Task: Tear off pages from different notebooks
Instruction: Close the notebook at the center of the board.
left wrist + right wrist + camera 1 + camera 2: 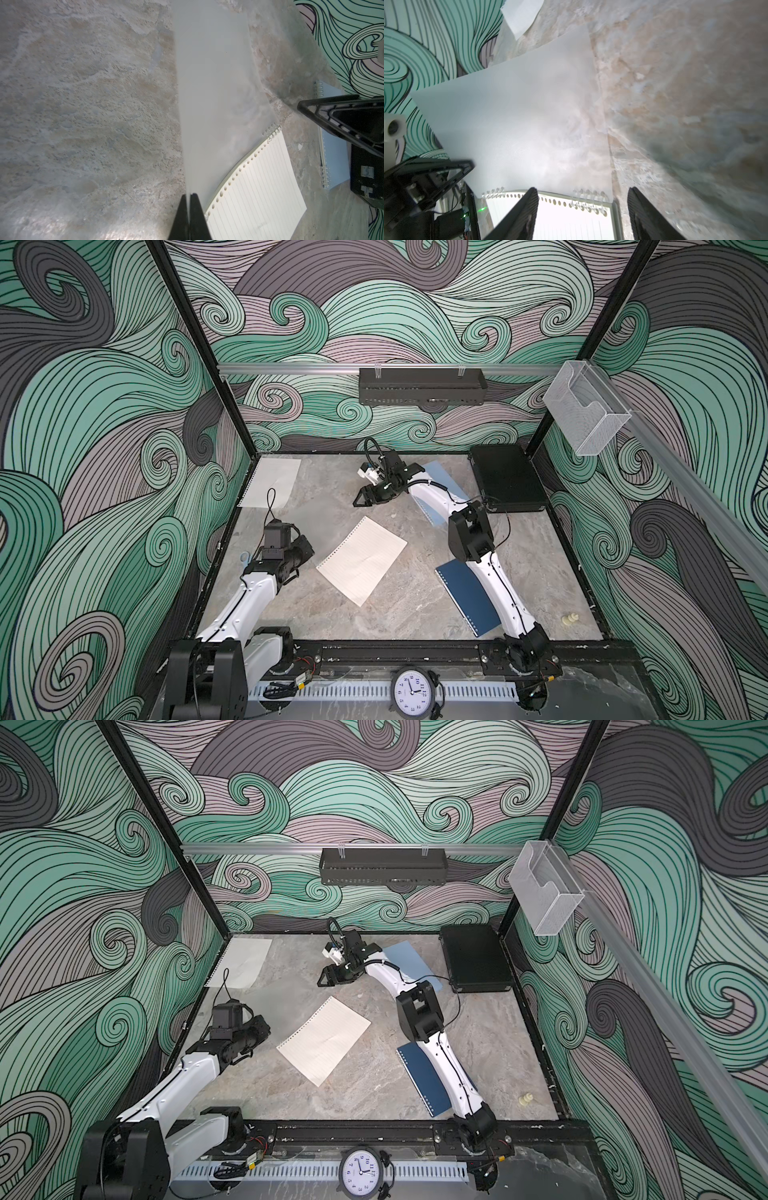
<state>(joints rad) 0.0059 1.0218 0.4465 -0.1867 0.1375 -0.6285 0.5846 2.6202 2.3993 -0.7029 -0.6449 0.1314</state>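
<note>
The cream lined notebook [362,561] [325,1046] lies mid-table, its translucent cover [216,87] [517,116] swung open on the clear spiral rings. My left gripper [189,195] [296,568] is shut on that cover's free edge, left of the notebook. My right gripper [582,189] [368,497] hangs open over the notebook's spiral edge at its far corner, holding nothing. A loose page [272,487] [241,963] lies in the far left corner. The light blue notebook [446,485] [405,959] and the navy notebook [465,593] [424,1077] lie partly under the right arm.
A flat black case [507,483] [476,957] sits at the far right corner. A small cream object [570,619] lies near the front right edge. A black shelf [422,385] and a clear holder [584,414] hang on the walls.
</note>
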